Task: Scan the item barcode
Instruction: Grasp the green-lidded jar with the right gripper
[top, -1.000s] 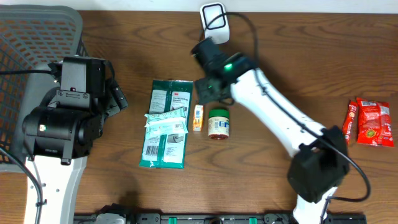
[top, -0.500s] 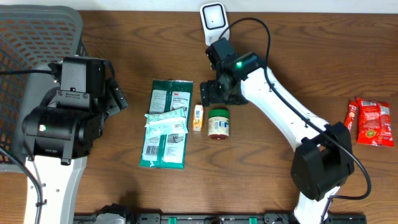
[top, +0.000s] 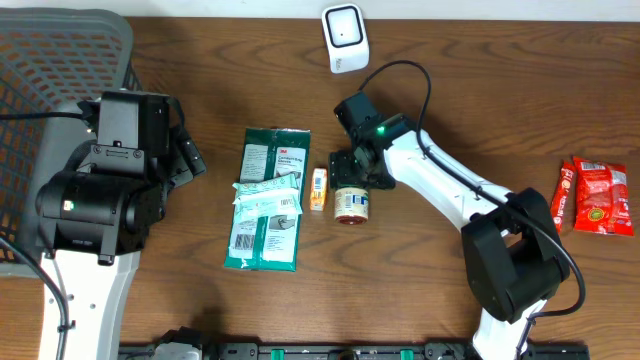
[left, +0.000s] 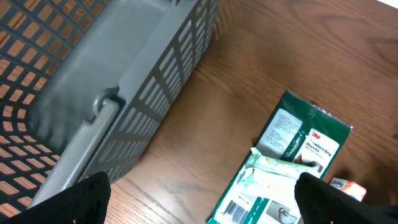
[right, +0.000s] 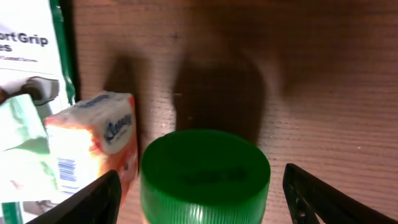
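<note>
Brown wood-grain table (top: 480, 90) stretches under both my arms. At its far edge, near the middle, stands the white barcode scanner (top: 345, 38), well apart from everything else.

The jar (top: 351, 203) lies on its side near the centre of the table, and my right gripper (top: 352, 172) hangs directly above it. Seen from my right wrist, the jar's green lid (right: 205, 171) sits between my two fingers (right: 93, 199). They are spread wider than the lid, with a strip of wood showing on either side, so this hand is released and holds nothing. I cannot make out a barcode on the jar from any view.

Just beside the jar, toward my left arm (top: 100, 200), lies a small orange tissue pack (top: 318, 188) with a barcode on its end. Next to that lies a long green glove packet (top: 275, 145), and a pale green packet (top: 268, 195) lies tilted across its middle.

My left gripper (left: 199, 186) hovers off to the left, between the glove packet and the grey mesh basket (top: 60, 50) that fills the far left corner. Its fingertips (left: 87, 196) stand wide apart over bare wood with nothing between them, so this hand is released too.

Two red snack packets (top: 595, 195) lie side by side at the right edge of the table, well apart from the jar.
</note>
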